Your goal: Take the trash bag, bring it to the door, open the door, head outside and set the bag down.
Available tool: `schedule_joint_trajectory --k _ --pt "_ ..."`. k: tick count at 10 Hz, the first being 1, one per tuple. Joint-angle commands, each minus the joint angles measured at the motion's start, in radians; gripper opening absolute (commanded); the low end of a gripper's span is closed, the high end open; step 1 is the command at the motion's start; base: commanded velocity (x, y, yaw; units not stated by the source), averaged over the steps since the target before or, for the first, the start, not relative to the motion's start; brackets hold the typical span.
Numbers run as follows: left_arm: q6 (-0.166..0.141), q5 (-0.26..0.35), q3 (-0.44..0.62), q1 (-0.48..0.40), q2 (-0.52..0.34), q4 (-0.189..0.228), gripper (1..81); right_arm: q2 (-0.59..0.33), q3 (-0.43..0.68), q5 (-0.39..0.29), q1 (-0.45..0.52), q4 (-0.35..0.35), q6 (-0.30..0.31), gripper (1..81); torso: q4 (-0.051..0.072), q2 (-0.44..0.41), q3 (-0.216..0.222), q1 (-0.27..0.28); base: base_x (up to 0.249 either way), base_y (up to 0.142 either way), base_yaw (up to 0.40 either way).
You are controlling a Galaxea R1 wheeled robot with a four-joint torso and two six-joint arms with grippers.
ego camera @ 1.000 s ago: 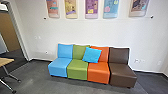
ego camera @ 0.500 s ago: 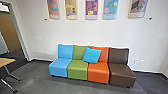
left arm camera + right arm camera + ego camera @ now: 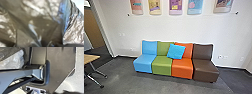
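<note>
The shiny trash bag (image 3: 74, 33) was right by my left wrist. I couldn't tell if my fingers were open or pinching. I think this was the carrying part — getting to the door needed slow, gentle driving, away from the table (image 3: 90, 58) and couch (image 3: 162, 65).

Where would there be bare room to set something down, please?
The floor is open between the table and the blue seat; the brown seat has room too. The cushion crowds the green seat and orange seat; the bag bunches close to the left wrist camera.
</note>
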Motion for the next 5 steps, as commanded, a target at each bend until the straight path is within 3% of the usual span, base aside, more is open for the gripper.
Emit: schedule_joint_trajectory --k 1,3,5 --pt "0.011 0.090 0.000 -0.045 -0.007 -0.002 1.0 -0.003 0.004 -0.066 0.045 -0.005 -0.004 81.1 0.000 -0.002 0.000 0.002 0.000 0.000 0.000" --pt "0.011 0.090 0.000 -0.050 -0.005 -0.004 1.0 -0.002 0.004 -0.066 0.046 -0.006 -0.004 81.1 0.000 0.016 0.083 -0.009 0.000 0.000 0.000" --pt "0.011 0.089 0.000 -0.054 -0.004 -0.004 1.0 -0.002 0.004 -0.066 0.045 -0.009 -0.004 81.1 0.000 0.020 0.128 -0.012 0.000 0.000 0.000"
